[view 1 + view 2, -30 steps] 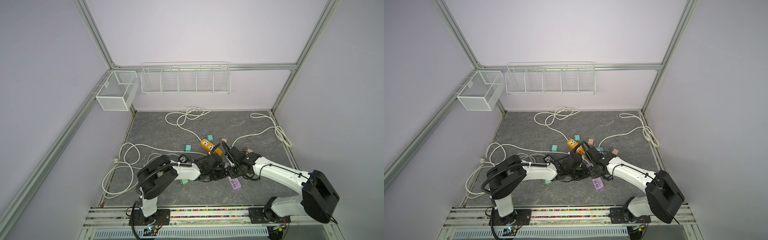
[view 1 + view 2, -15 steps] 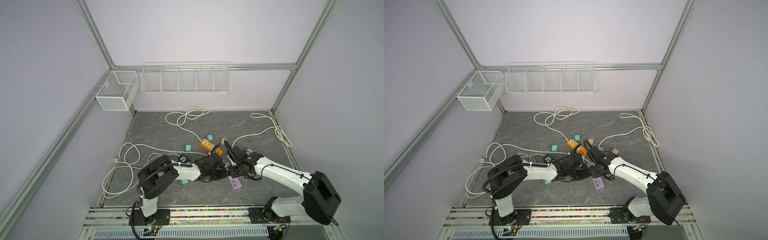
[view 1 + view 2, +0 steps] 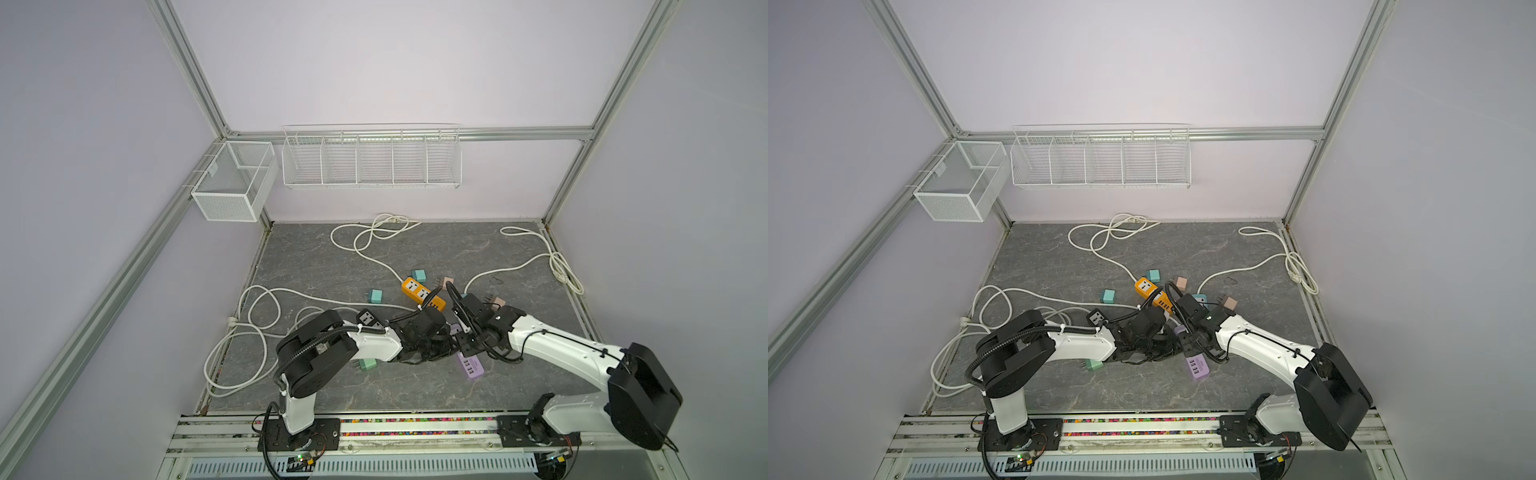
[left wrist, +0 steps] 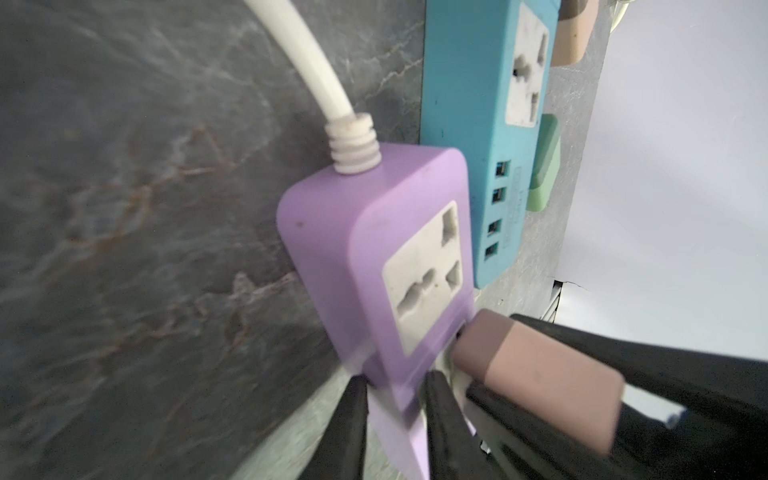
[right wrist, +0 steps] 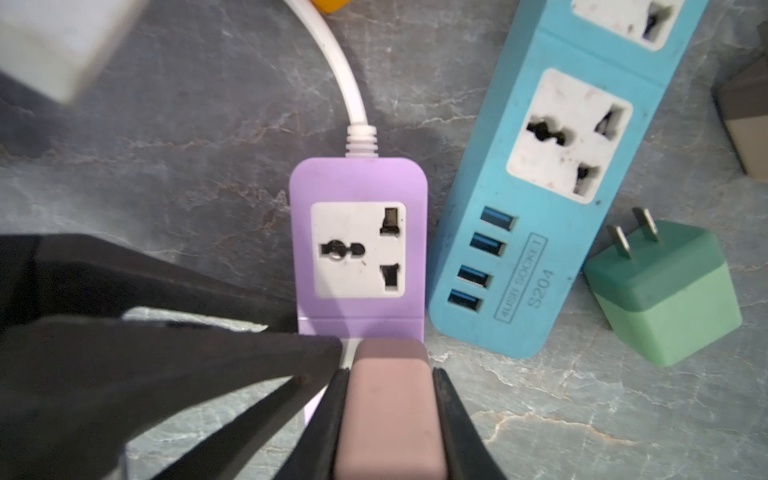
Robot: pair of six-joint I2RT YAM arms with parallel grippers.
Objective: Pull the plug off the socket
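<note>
Clamping mauve plug (image 5: 388, 419) with right gripper (image 5: 390, 374), plug butted against purple power strip (image 5: 357, 183); left gripper (image 4: 395, 399) pinches the strip's edge, jaws nearly closed.

Light: soft, even, fairly bright from overhead; the back wall (image 3: 374, 75) at 12 o'clock glows palest, side walls (image 3: 83, 166) at 9 and 3 o'clock greyer.
Shadows: faint, short smudges beneath the arms (image 3: 374, 345) on the grey floor (image 3: 415, 257).
Distortion: frame posts (image 3: 189, 70) splay outward toward the corners in both top views.
Blur: left wrist view smeared; the purple power strip (image 4: 365, 232) streaks nearest the lens.
Focus: right wrist view crisp on sockets (image 5: 359, 249), the mauve plug (image 5: 388, 415) soft up close.
</note>
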